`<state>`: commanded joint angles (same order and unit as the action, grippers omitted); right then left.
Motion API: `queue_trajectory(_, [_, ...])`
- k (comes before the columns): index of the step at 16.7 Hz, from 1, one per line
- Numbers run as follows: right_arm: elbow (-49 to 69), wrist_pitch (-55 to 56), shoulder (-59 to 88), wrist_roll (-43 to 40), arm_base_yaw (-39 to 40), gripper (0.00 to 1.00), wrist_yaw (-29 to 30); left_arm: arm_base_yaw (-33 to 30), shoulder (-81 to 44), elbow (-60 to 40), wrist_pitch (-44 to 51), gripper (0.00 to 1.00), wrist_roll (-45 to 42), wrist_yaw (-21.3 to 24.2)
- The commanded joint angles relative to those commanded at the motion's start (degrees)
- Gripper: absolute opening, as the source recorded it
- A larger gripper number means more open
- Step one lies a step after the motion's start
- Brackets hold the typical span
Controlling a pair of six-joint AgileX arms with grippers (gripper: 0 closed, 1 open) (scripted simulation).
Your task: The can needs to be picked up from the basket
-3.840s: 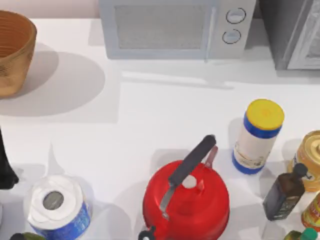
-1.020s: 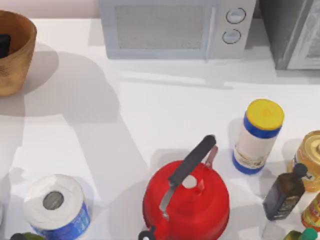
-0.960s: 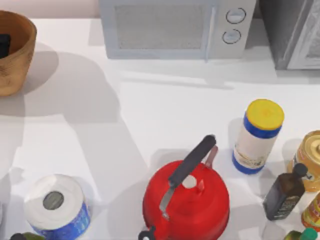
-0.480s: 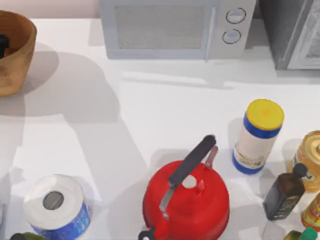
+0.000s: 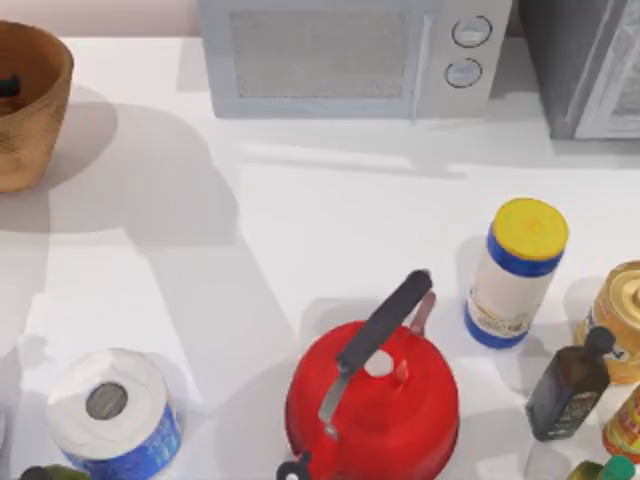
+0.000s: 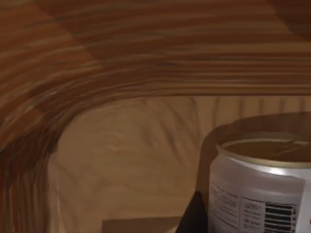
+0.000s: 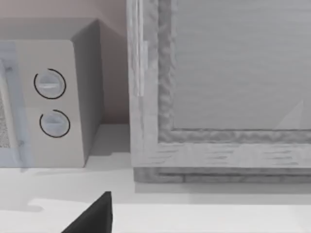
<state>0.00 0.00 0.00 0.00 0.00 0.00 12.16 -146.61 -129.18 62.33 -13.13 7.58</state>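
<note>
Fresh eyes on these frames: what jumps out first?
The red kettle with its dark handle, front and centre of the table in the top view. Next, the wooden basket at the far left corner, with a dark bit of the left gripper inside it. The left wrist view looks into the basket at the can standing upright, close by.

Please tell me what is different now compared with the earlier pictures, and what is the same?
The left gripper left the table's near-left edge and went down into the basket, beside the can. The kettle, paper roll and bottle have not moved.
</note>
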Motion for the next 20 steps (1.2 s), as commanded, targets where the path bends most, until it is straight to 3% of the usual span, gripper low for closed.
queue_trajectory(12, [0.0,0.0,0.0,0.0,0.0,1.00,0.0,0.3,3.7,1.1,-0.6,0.00,0.4,-0.5])
queue_trajectory(16, [0.0,0.0,0.0,0.0,0.0,1.00,0.0,0.0,12.3,8.8,-5.0,0.00,1.6,-1.1])
queue_trajectory(20, [0.0,0.0,0.0,0.0,0.0,1.00,0.0,-1.2,27.5,22.7,-11.8,0.00,3.1,-1.8])
